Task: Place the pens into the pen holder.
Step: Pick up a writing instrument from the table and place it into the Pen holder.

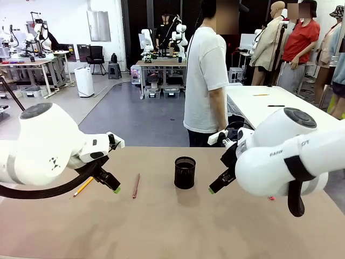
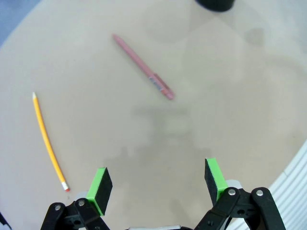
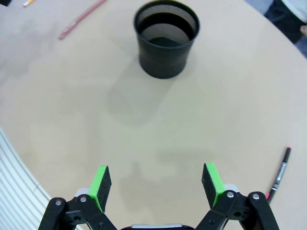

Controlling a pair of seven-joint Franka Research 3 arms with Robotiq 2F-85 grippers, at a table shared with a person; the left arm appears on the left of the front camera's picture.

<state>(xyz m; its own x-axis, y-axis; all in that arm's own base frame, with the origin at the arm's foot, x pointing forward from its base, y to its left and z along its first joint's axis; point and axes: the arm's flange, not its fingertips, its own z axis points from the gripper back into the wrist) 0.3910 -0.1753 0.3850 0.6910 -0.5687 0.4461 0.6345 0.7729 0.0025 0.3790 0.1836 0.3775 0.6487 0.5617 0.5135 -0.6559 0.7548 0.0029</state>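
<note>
The black mesh pen holder (image 1: pixel 185 172) stands upright mid-table, and in the right wrist view the holder (image 3: pixel 166 40) looks empty. Left of it lie the reddish-brown pen (image 1: pixel 136 185) and the yellow pencil (image 1: pixel 83 186). My left gripper (image 1: pixel 116 189) hovers open between them; its wrist view has the pencil (image 2: pixel 48 142) to the left and the pen (image 2: pixel 143 74) ahead. My right gripper (image 1: pixel 212 189) hangs open just right of the holder. The black marker (image 3: pixel 279 173) lies beside that gripper's right finger; its pink end (image 1: pixel 271 198) peeks from under the right arm.
A person in a white T-shirt (image 1: pixel 206 81) stands at the table's far edge, turned away. A white table (image 1: pixel 269 105) stands behind to the right. The brown tabletop (image 1: pixel 161 226) in front of the holder is bare.
</note>
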